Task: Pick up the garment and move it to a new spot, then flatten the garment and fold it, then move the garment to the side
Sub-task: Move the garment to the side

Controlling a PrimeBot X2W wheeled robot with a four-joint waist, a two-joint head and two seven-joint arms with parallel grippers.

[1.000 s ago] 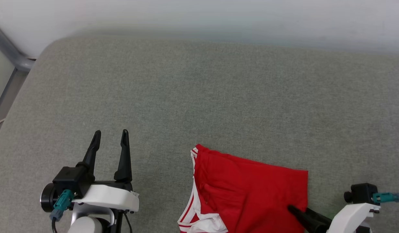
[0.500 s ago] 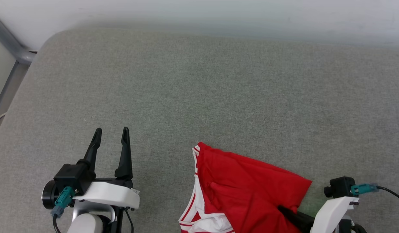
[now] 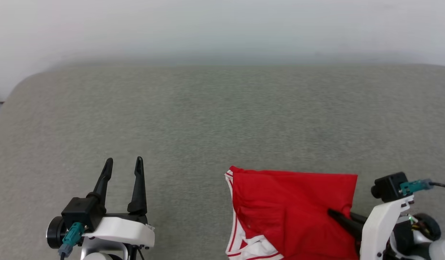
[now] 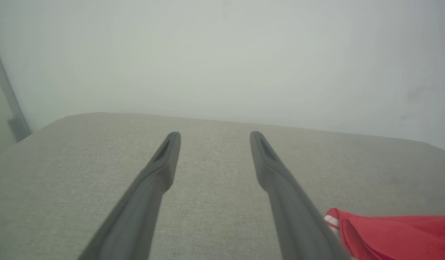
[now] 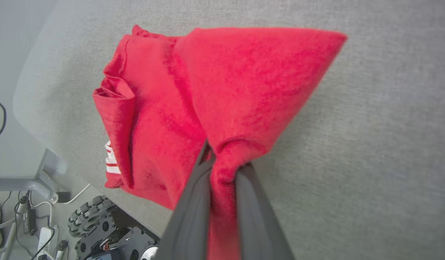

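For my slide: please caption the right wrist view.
Right end effector pinching the red shirt over a grey cushion.

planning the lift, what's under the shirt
Grey padded surface shows beside and beyond the shirt, which lies on it. The right gripper pinches a raised fold near its edge. Whatever lies beneath the cloth itself is covered.

The left gripper (image 3: 124,160) hovers with fingers spread and pointing forward, while the right gripper (image 3: 332,213) is pinched on the garment (image 3: 291,202).

A grey fabric-covered surface (image 3: 208,119) carries the red garment (image 3: 291,202) at its near edge.
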